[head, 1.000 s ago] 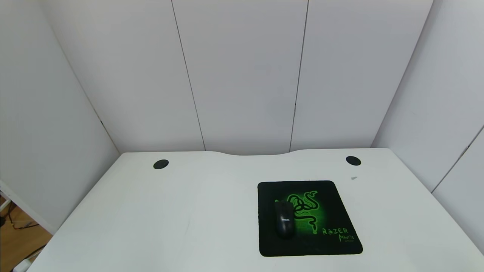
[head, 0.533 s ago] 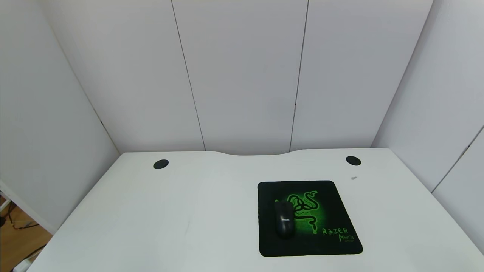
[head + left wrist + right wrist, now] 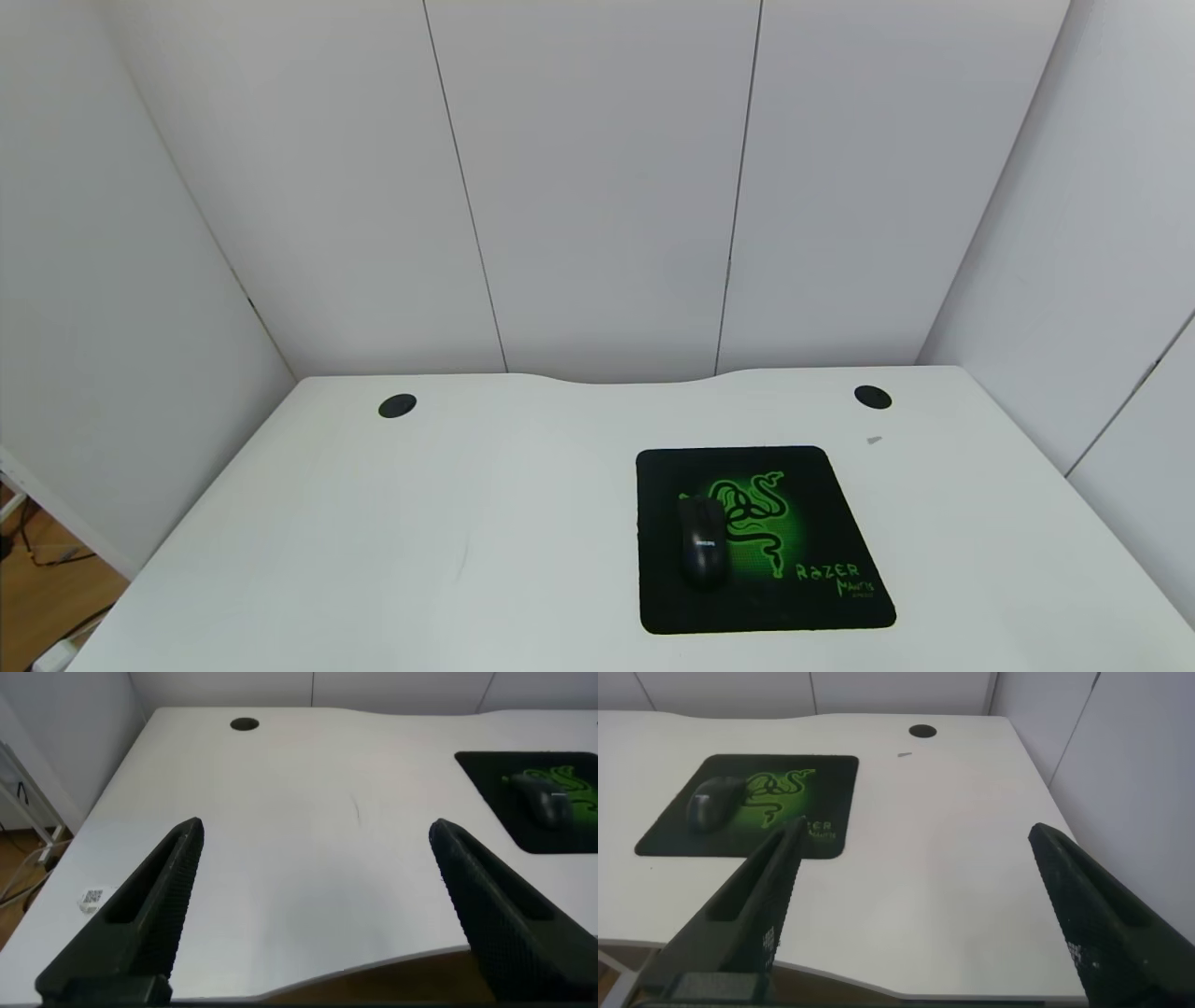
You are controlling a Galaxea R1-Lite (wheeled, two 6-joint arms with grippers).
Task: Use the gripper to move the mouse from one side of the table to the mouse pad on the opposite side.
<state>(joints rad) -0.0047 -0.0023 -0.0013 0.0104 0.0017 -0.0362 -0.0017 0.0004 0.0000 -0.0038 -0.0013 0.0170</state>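
The black mouse (image 3: 702, 553) lies on the left part of the black mouse pad (image 3: 794, 597) with the green snake emblem, on the right half of the white table (image 3: 420, 560). It also shows in the left wrist view (image 3: 547, 803) and the right wrist view (image 3: 710, 805). Neither gripper shows in the head view. My left gripper (image 3: 318, 835) is open and empty, held back over the table's near left edge. My right gripper (image 3: 915, 840) is open and empty, held back over the near right edge, with the pad (image 3: 682, 821) ahead of it to one side.
Two round black holes (image 3: 397, 406) (image 3: 872, 397) sit near the table's back corners. A small grey scrap (image 3: 874, 440) lies right of the pad's back right corner. White walls close the table in at the back and on both sides. A QR sticker (image 3: 92, 897) marks the near left edge.
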